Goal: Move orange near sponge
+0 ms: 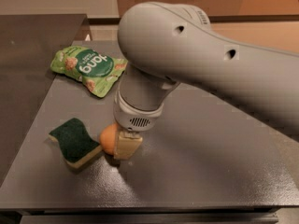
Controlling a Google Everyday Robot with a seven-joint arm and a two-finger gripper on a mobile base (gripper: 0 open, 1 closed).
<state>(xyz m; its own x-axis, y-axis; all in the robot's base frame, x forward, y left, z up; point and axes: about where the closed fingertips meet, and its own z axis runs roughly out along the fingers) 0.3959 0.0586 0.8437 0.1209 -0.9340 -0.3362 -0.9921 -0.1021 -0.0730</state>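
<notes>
Dark grey table (210,171) was crossed from the right by a bulky grey arm (210,64). A green snack bag (88,69) was seen far left, the sponge (74,141) near left. Just right of the sponge, the orange (107,138) was being released by the gripper (117,146).

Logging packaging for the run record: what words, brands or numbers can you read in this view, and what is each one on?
"dang": white lettering, upside down in this view, on the light green snack bag.
Small marking on top of the arm: too small to read.
Nothing readable on the sponge, the orange or the table.
The gripper, just right of the sponge and releasing the orange, carries no readable text either.
</notes>
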